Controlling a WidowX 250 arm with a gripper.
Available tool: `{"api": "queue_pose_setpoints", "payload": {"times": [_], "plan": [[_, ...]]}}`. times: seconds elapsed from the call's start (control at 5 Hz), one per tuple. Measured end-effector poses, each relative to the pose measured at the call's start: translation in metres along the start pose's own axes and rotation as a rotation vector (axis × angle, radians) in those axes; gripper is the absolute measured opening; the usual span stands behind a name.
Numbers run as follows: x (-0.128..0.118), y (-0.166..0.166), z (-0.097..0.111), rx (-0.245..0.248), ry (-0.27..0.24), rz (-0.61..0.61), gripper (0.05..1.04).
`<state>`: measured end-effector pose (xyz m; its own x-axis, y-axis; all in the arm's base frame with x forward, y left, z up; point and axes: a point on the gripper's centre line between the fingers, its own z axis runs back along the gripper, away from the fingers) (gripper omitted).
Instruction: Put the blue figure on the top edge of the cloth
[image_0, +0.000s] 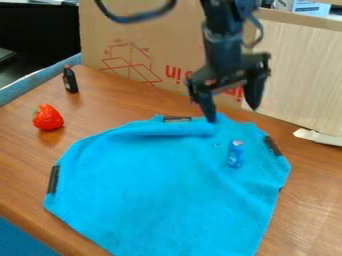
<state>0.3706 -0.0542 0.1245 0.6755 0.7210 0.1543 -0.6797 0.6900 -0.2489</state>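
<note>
First, centre the wide-spread gripper (232, 106) over the blue can (235, 154) at the towelling cloth's (147, 190) two o'clock; lift upright toward twelve.

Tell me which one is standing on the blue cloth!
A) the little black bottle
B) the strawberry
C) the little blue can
C: the little blue can stands on the cloth, while the strawberry and black bottle are on the bare table.

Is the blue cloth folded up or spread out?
Mostly spread out: the cloth lies wide across the table, with a raised ridge near its top edge.
</note>
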Motion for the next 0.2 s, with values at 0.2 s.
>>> {"api": "queue_pose_setpoints", "payload": {"times": [0.2], "plan": [[0.0289, 0.0352, 0.0381, 0.04, -0.065, 0.018, 1.0]]}}
